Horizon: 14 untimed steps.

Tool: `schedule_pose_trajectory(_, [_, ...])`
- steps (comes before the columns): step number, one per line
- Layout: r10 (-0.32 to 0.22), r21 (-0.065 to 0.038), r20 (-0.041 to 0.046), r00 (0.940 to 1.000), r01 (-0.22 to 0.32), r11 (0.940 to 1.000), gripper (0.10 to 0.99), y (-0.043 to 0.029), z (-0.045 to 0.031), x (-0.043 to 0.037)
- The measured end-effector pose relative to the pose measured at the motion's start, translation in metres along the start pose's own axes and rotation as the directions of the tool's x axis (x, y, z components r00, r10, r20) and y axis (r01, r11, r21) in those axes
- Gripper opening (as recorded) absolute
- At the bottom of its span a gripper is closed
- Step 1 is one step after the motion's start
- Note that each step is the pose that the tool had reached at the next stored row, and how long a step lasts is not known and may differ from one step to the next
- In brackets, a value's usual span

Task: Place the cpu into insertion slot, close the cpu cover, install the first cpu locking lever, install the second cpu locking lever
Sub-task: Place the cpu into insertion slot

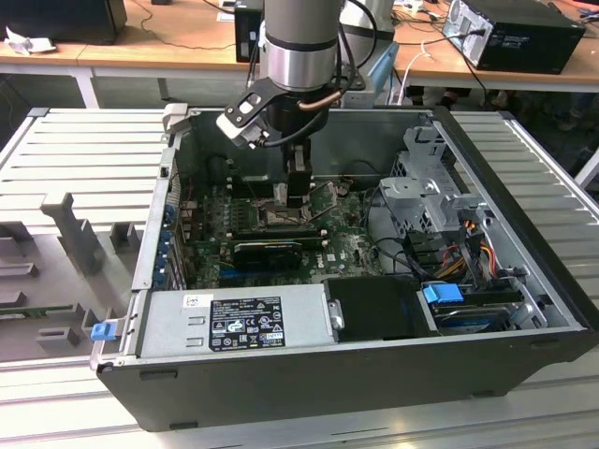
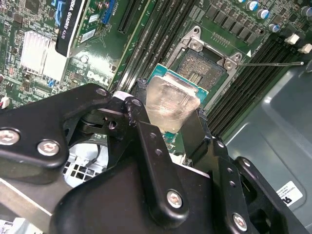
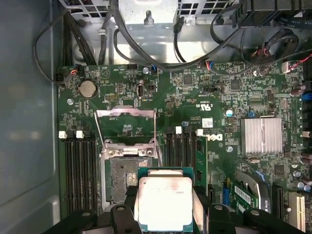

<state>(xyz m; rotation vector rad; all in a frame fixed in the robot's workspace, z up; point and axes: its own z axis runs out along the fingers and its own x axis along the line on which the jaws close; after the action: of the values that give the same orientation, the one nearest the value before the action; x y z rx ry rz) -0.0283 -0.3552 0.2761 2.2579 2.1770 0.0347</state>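
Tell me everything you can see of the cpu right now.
The cpu is a small flat square: a dull silver metal lid on a green base whose edge shows around it. The gripper clamps it by two opposite sides, lid facing the wrist cameras. It is held above the motherboard, close beside the open insertion slot, not seated in it. Light glares off the lid in the second wrist view.

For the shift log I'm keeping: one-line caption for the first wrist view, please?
Claw holding the cpu close to the uncovered insertion slot, with the cpu cover swung open.
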Motion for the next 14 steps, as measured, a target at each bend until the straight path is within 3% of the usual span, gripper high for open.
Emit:
schedule_pose_trajectory(4, [0.000,0.018,0.0083,1.0000,0.000,0.9998,0.525,-0.0002,0.0058,0.0001])
schedule_pose_trajectory(6, [-0.004,0.018,0.0082,1.0000,0.004,0.9998,0.525,-0.0002,0.0120,0.0013])
schedule_pose_trajectory(11, [-0.006,0.018,0.0081,0.9999,0.006,0.9998,0.525,0.0014,0.0160,0.0090])
schedule_pose_trajectory(12, [-0.007,0.018,0.0083,0.9999,0.007,0.9998,0.525,0.0013,0.0181,0.0090])
schedule_pose_trajectory(14, [-0.007,-0.004,0.0077,0.9999,0.007,1.0000,0.525,0.0004,0.0208,0.0090])
